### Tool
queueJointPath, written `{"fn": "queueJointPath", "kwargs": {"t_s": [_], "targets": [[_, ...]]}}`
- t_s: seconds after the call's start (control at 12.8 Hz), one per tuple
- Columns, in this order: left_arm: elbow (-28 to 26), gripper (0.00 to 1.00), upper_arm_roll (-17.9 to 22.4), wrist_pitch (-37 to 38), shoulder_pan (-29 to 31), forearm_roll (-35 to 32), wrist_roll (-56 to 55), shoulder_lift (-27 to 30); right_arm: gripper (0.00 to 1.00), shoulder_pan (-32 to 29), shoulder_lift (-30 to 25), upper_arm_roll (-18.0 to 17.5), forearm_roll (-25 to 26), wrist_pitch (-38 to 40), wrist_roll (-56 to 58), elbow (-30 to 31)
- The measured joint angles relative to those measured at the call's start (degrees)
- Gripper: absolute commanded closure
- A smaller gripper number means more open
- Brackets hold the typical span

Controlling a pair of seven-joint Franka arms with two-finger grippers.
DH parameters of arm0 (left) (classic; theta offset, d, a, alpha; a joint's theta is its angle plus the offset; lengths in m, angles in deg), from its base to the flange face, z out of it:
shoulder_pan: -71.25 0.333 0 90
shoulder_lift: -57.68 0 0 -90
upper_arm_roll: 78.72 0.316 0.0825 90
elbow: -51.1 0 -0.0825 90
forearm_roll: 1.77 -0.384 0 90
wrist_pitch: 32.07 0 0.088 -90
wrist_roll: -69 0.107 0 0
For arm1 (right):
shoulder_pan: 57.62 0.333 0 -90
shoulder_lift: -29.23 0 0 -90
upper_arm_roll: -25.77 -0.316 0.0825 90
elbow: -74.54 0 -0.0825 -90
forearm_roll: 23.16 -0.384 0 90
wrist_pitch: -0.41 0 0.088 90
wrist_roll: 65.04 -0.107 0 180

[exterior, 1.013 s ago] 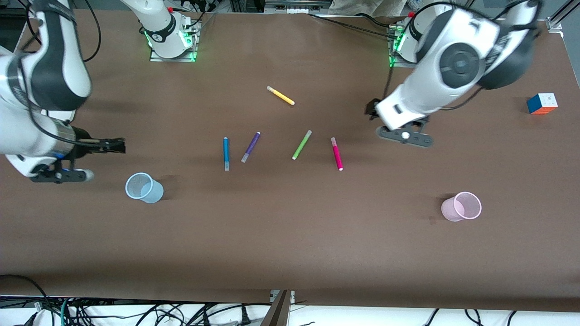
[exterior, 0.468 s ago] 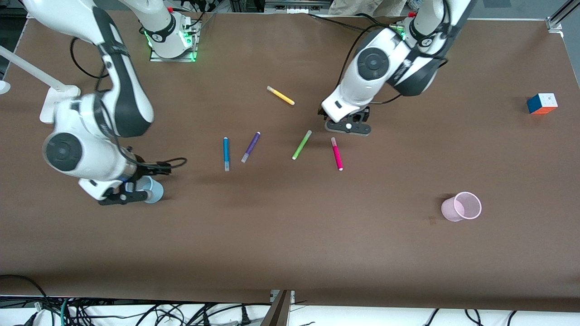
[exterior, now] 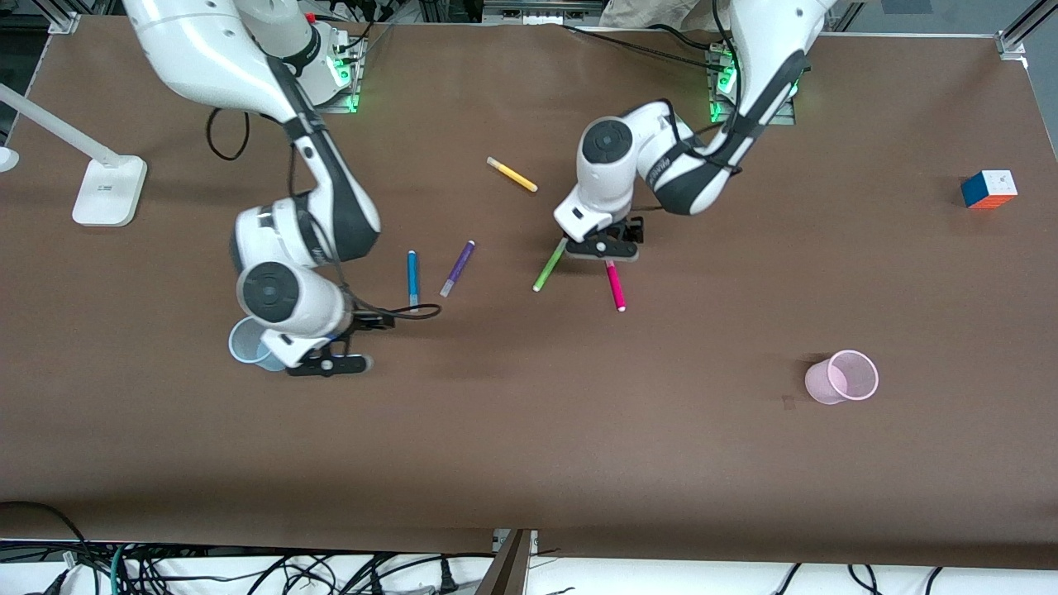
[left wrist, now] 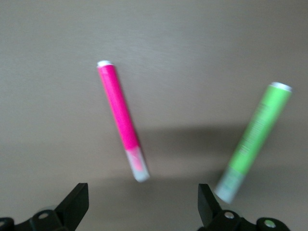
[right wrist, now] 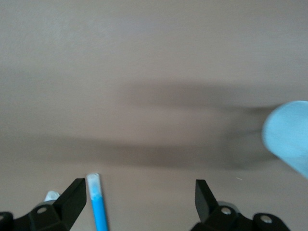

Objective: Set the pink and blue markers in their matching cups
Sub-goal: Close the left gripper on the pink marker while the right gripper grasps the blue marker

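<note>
From my station I see the left claw (exterior: 607, 246) hanging low over the desk (exterior: 529, 446), spread wide and holding nothing, above the pale-capped end of the pink marker (exterior: 614, 285) and just beside the green marker (exterior: 550, 264); in the left wrist view the pink marker (left wrist: 123, 119) lies between its two fingertips, the green marker (left wrist: 252, 142) off toward one finger. The right claw (exterior: 331, 364) is also open and empty, just beside the blue cup (exterior: 245, 343), which its arm partly hides; the blue marker (exterior: 412, 278) lies flat farther from the front camera, with the purple marker (exterior: 457, 268) next to it. In the right wrist view the blue marker (right wrist: 98, 204) seems to sit by one fingertip, though blur makes that uncertain. The pink cup (exterior: 843, 377) stands well apart, toward the left arm's end.
</note>
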Motion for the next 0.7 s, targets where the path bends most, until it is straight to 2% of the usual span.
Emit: {"fn": "queueJointPath", "kwargs": {"t_s": [0.16, 0.23, 0.55, 0.62, 0.7], "targets": [[0.27, 0.04, 0.13, -0.43, 3.16, -0.12, -0.52, -1.46, 0.00, 1.58, 2.26, 0.00, 0.00, -4.43, -1.46, 1.27], [0.40, 0.14, 0.11, -0.56, 3.88, -0.12, -1.28, -1.84, 0.00, 2.51, 3.03, -0.01, 0.00, -5.89, -2.65, 2.08], [0.41, 0.13, -0.37, -2.64, 3.37, -0.06, -6.88, -3.78, 0.00, 5.60, 3.84, -0.02, 0.00, -6.92, -4.72, 4.80], [0.42, 0.19, -0.48, -2.74, 3.13, -0.06, -7.58, -4.27, 0.00, 5.62, 3.83, 0.01, 0.00, -6.92, -4.72, 5.27], [0.42, 0.32, -0.62, -2.76, 3.03, -0.06, -7.99, -4.70, 0.00, 5.62, 3.82, 0.10, 0.00, -6.92, -4.72, 5.71]]}}
